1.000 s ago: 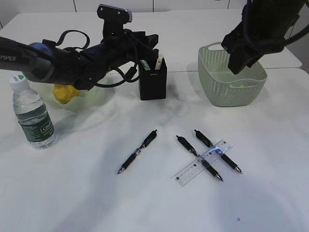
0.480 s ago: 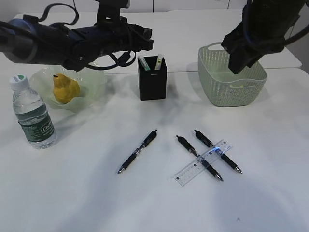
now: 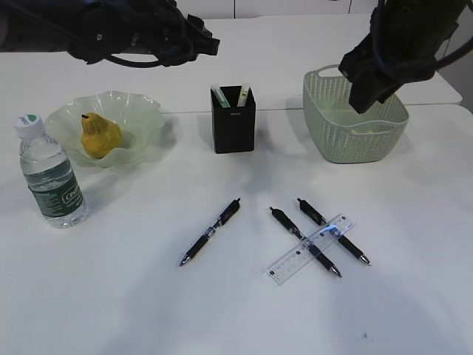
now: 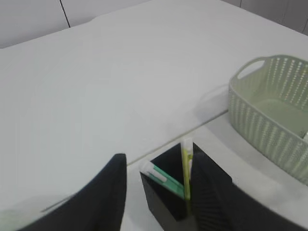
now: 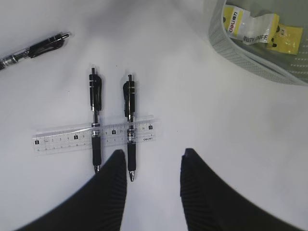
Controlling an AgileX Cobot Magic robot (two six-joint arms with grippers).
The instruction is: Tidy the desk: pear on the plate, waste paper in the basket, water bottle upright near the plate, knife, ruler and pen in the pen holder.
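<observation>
Black square pen holder (image 3: pixel 234 122) mid-table; clear plastic ruler (image 3: pixel 310 249) across two black pens (image 3: pixel 304 241) nearer front edge. Left gripper (image 4: pixel 156 192), right gripper (image 5: pixel 151 168): jaws apart, holding nothing.

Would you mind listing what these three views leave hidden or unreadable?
- Left claw: in the exterior view it blends into the dark arm at the top edge; its fingers show both there and in the left wrist view.
- Pen holder: what the green-and-white items inside are cannot be made out; its walls hide their lower parts.
- Basket: the right arm covers part of its rim in the exterior view.
- Ruler: its markings are too small to read.
</observation>
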